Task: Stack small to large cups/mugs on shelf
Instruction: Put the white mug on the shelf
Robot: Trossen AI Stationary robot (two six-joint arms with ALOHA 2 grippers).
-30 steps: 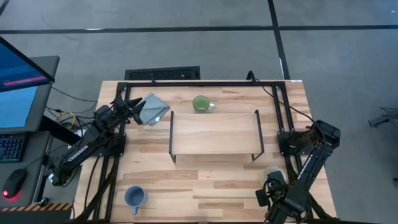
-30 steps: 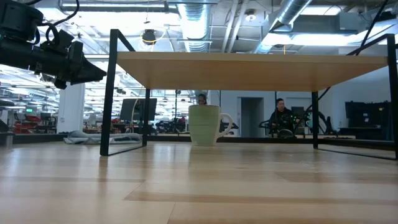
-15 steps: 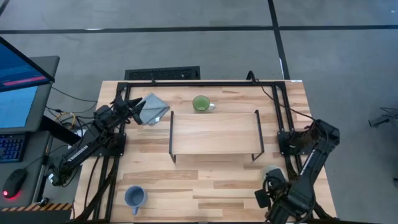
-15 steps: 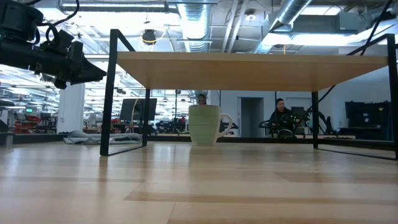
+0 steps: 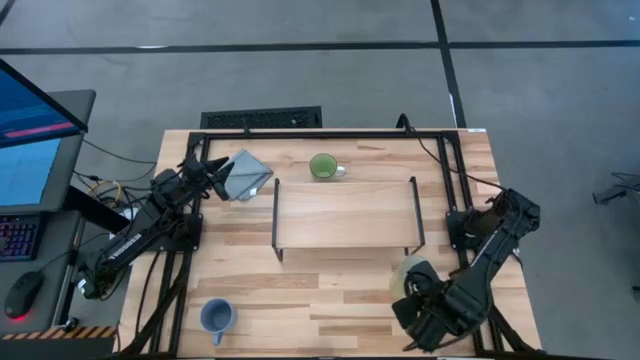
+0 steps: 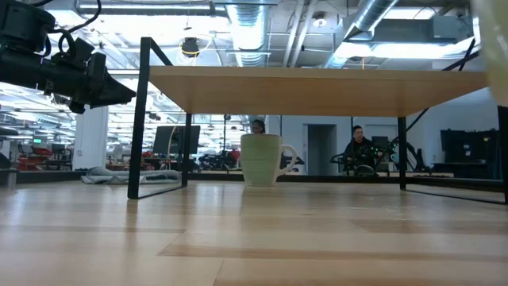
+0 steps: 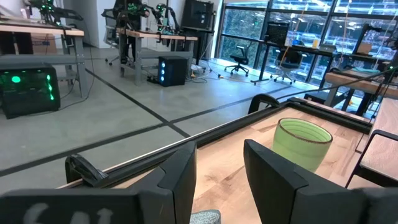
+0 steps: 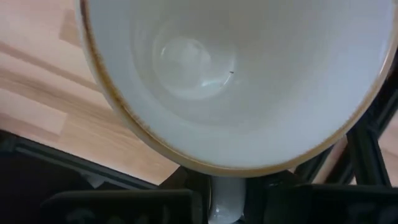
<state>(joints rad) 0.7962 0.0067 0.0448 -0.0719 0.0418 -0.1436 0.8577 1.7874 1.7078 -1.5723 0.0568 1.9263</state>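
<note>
Right gripper (image 5: 420,292) holds cream mug (image 5: 412,271) by its handle, above counter (image 5: 330,300) near shelf (image 5: 345,213); left gripper (image 5: 213,176) narrowly open over grey cloth (image 5: 245,174).

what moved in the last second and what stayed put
The right tool, shut on the cream mug, carried it from the table's right edge toward the shelf; in the low view the mug has now come in at the upper right. The green mug, blue mug, grey cloth and the left tool near the cloth did not move.
</note>
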